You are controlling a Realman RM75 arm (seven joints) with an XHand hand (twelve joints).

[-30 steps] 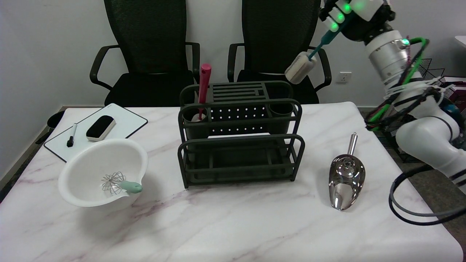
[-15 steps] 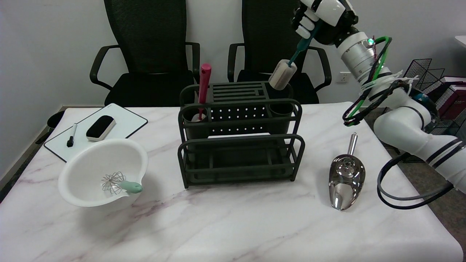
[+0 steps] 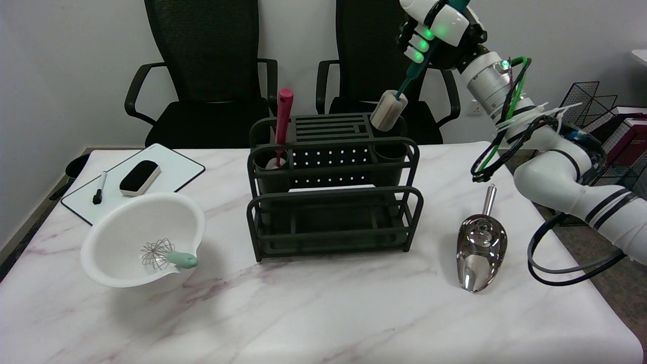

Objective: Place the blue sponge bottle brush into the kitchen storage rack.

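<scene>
A white marble-patterned table (image 3: 323, 313) with faint purplish veins fills most of the view, set against a plain pale wall. Beyond its far edge stand two black mesh office chairs, the left chair (image 3: 202, 65) and the right chair (image 3: 374, 55), side by side. A wall socket (image 3: 474, 107) shows low on the wall at the right, and a black wire basket (image 3: 589, 101) sits beyond the table's right edge.

At the table's middle stands the dark green kitchen storage rack (image 3: 333, 192), with a red-handled brush (image 3: 283, 121) upright in its far-left cup. The right hand (image 3: 434, 33) is high above the rack's far-right corner, its fingers wrapped around the teal handle of the blue sponge bottle brush (image 3: 399, 98). The brush hangs tilted, sponge head downward and to the left, with the pale sponge just at the rack's top rim above the far-right cup (image 3: 391, 151); whether it touches the rim cannot be told.

On the left, near the table's edge, a white bowl (image 3: 126, 222) holds a small whisk (image 3: 164, 254) with a mint handle. Farther back lies a whiteboard (image 3: 172, 177) carrying a black eraser (image 3: 139, 178) and a marker (image 3: 99, 188). To the right of the rack a shiny metal scoop (image 3: 480, 247) lies with its handle pointing away.
</scene>
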